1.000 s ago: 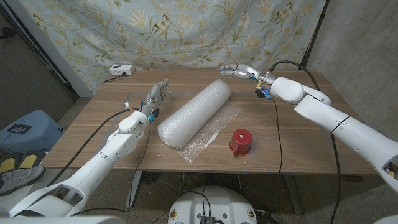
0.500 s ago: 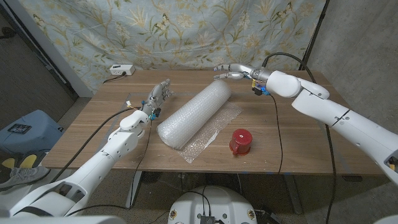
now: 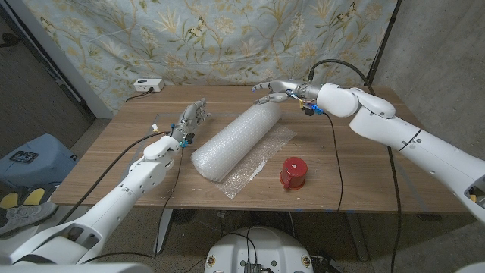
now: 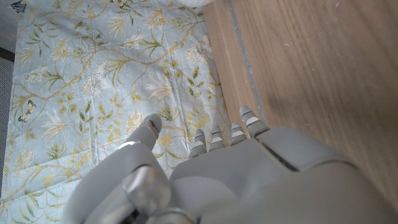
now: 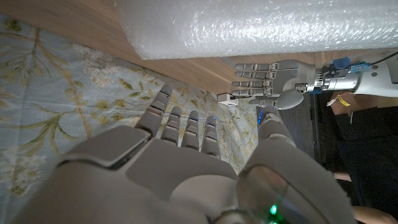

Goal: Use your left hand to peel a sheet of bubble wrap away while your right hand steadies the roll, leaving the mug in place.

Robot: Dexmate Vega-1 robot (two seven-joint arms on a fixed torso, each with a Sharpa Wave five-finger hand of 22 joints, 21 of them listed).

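Note:
A roll of bubble wrap (image 3: 237, 139) lies slantwise across the middle of the wooden table (image 3: 356, 163), with a loose sheet (image 3: 254, 168) spread out beneath its right side. A red mug (image 3: 292, 173) stands to the right of the sheet. My right hand (image 3: 274, 89) hovers open just above the roll's far end, fingers spread and pointing left. My left hand (image 3: 193, 117) is open with fingers apart, left of the roll and clear of it. In the right wrist view the roll (image 5: 261, 25) lies past my own right hand (image 5: 186, 155), and my left hand (image 5: 264, 81) shows beyond it.
A small white box (image 3: 148, 85) sits at the table's far left edge. A floral cloth (image 3: 227, 38) hangs behind the table. Cables trail along both arms. Bare wood lies right of the mug and left of the roll.
My right hand has moved left, from beyond the roll's far end to just above it. My left hand has stayed put.

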